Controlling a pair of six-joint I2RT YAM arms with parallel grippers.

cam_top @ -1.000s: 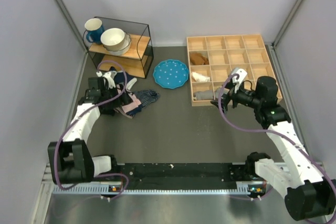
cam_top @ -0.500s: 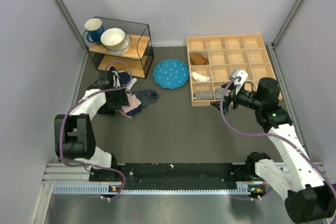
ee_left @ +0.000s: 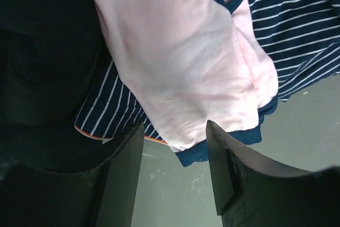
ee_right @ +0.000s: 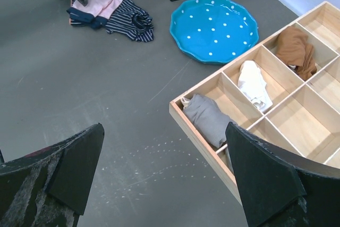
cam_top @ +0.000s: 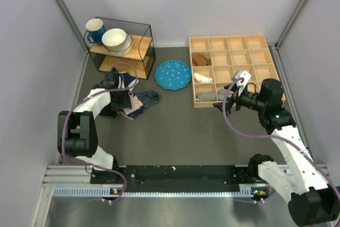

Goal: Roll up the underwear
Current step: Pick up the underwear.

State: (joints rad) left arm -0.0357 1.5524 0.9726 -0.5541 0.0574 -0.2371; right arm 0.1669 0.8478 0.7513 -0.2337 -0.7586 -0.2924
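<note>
Evidently the left gripper point(ee_left: 174, 131) sat with jaws half-spread astride the hem of the underwear point(ee_left: 180, 62), pinching nothing yet, apparently placed to seize that edge for rolling.

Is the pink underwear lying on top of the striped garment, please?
Yes, in the left wrist view the underwear lies over the striped garment, whose stripes show on both sides of it.

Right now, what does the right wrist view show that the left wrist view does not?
Only the right wrist view: the blue plate and the wooden tray with a grey roll, a white cloth and a brown cloth. Only the left wrist view: the navy hem of the underwear up close, inside the open left end effector. Both: the underwear on the striped garment, and the table.
</note>
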